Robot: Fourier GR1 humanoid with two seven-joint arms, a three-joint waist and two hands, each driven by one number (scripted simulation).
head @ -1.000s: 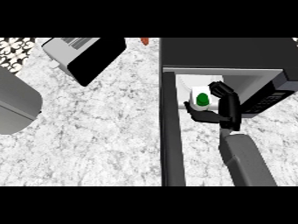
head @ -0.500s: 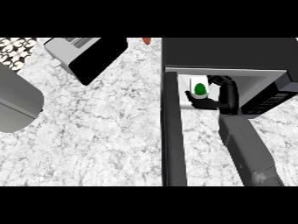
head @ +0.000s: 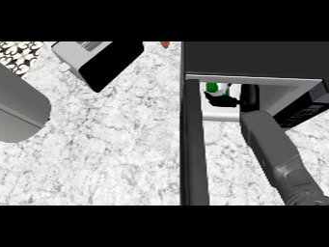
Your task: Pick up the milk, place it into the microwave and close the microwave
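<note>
A white-and-grey marbled counter point(head: 117, 144) carries everything here. On it, at its right part, stands a black microwave point(head: 259, 58), its door point(head: 194, 144) swung open and standing edge-on, stretching down from the microwave's left front corner. Left of the microwave, near the counter's far edge, sits a grey and black toaster-like appliance point(head: 99, 58), turned at a slant. Further left of it lies a big grey rounded object point(head: 10, 103)
</note>
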